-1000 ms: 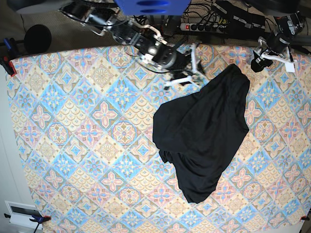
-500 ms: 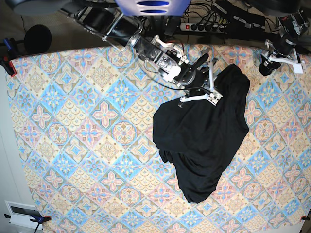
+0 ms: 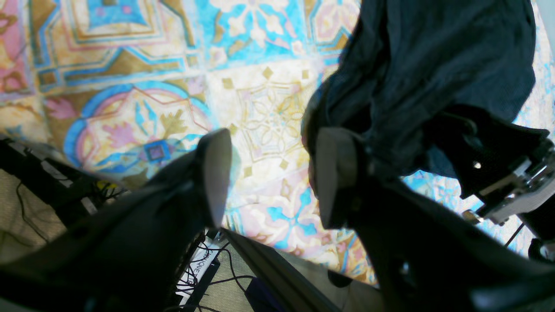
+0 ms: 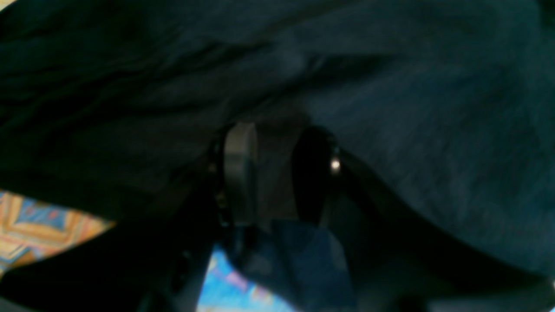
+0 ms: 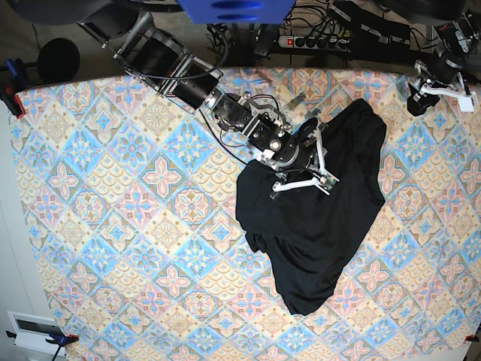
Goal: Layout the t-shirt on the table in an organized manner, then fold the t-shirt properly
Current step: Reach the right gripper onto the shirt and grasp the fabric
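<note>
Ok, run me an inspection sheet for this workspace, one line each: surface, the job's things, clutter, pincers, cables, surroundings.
Surface: table covered by a tile-pattern cloth in blue, pink and cream; flat where visible.
Job's things: black t-shirt lies bunched and rumpled right of centre, not laid out, not folded.
Clutter: nothing seen on the cloth besides the garment.
Pincers: right pincer sits over the shirt's upper part, jaws apart, fabric all around them; a grip cannot be confirmed. Left pincer is open and empty at the far right table edge, beside the shirt's edge.
Cables: power strip and loose wires behind the table's far edge.
Surroundings: clamps at the table's left edge; floor beyond.
</note>
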